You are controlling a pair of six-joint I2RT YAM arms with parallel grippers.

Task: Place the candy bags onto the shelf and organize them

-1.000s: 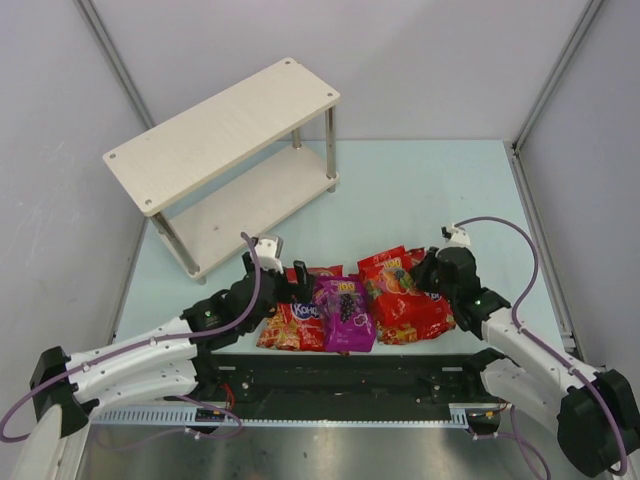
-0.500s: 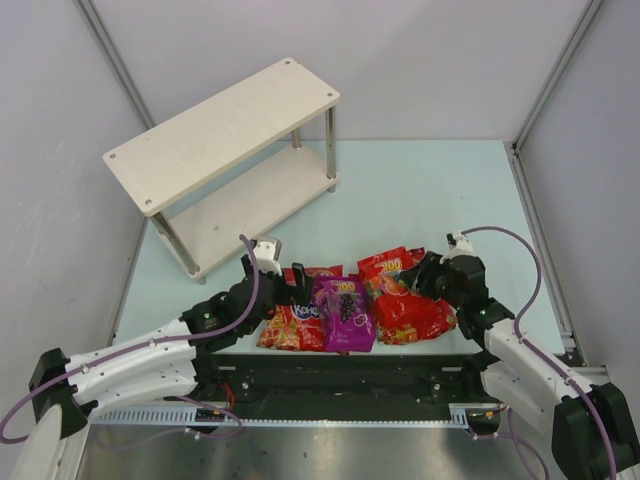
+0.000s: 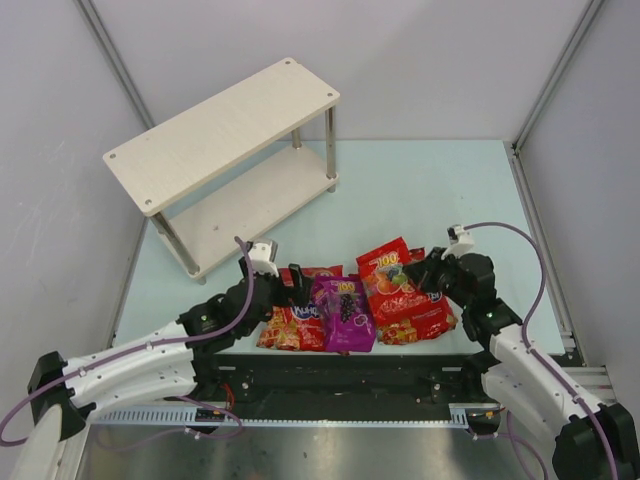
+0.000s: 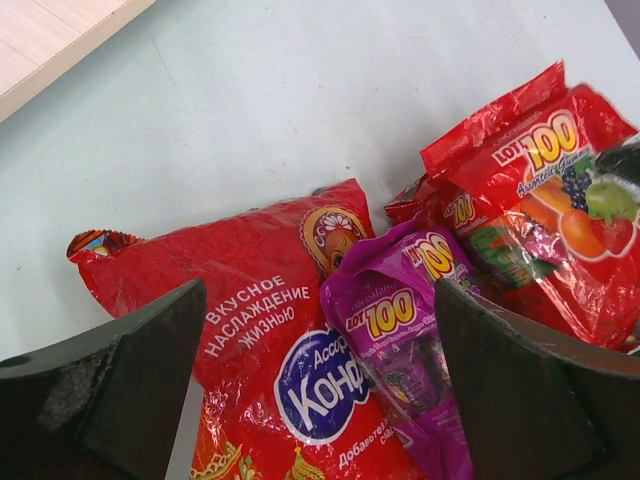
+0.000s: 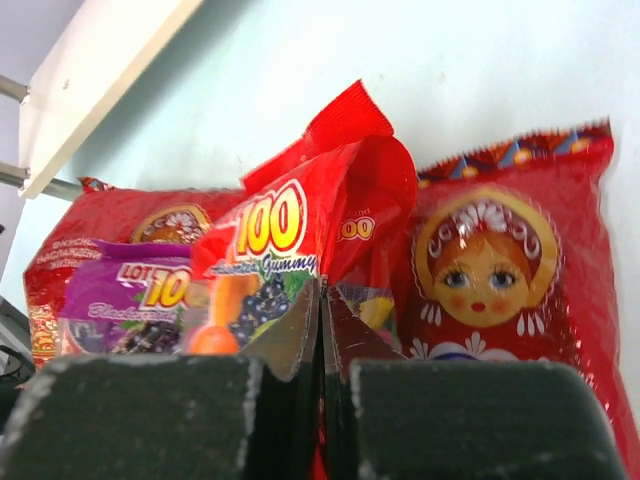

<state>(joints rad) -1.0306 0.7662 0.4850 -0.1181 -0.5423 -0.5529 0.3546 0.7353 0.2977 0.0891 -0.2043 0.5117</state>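
The red doll-face bag lies below your right gripper (image 5: 322, 345), whose shut fingers (image 5: 150, 420) pinch only an edge of the fruit-print bag (image 5: 270, 230), which may slip; left gripper (image 4: 320, 370) gapes wide.

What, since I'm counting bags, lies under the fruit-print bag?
A red bag with a doll's face lies partly under the fruit-print bag, which the right gripper pinches. The purple bag sits beside it. Whatever else it covers cannot be seen.
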